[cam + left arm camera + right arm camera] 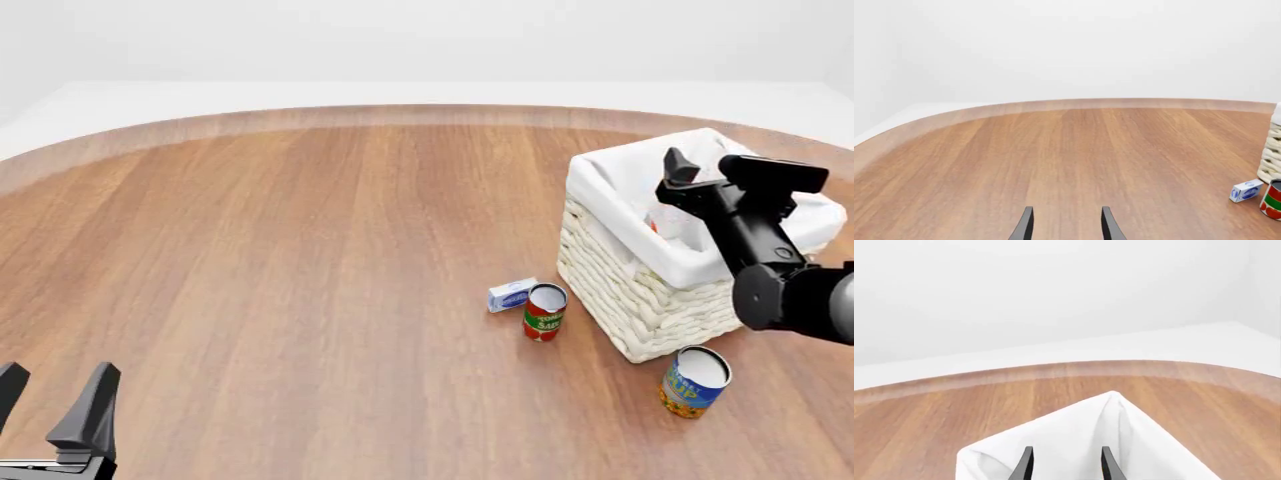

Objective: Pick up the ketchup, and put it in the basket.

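Observation:
The basket (pixel 625 296) stands on the right of the table, its white liner folded over the rim. It also shows in the right wrist view (pixel 1134 440) and at the edge of the left wrist view (pixel 1273 155). My right gripper (pixel 705 168) hovers over the basket's opening, open and empty; its fingers (pixel 1025 462) frame the liner's far corner. A small sliver of red (pixel 653 226) shows inside the basket beside the arm; the ketchup is otherwise hidden. My left gripper (pixel 54 398) is open and empty at the near left, low over bare table, as the left wrist view (pixel 1066 224) shows.
A red-and-green can (pixel 543 312) and a small white-and-blue box (pixel 511 295) stand just left of the basket; both show in the left wrist view (pixel 1273 200) (pixel 1245 191). A blue-and-yellow can (pixel 694 381) stands in front of the basket. The table's curved far edge (pixel 400 112) runs across the back.

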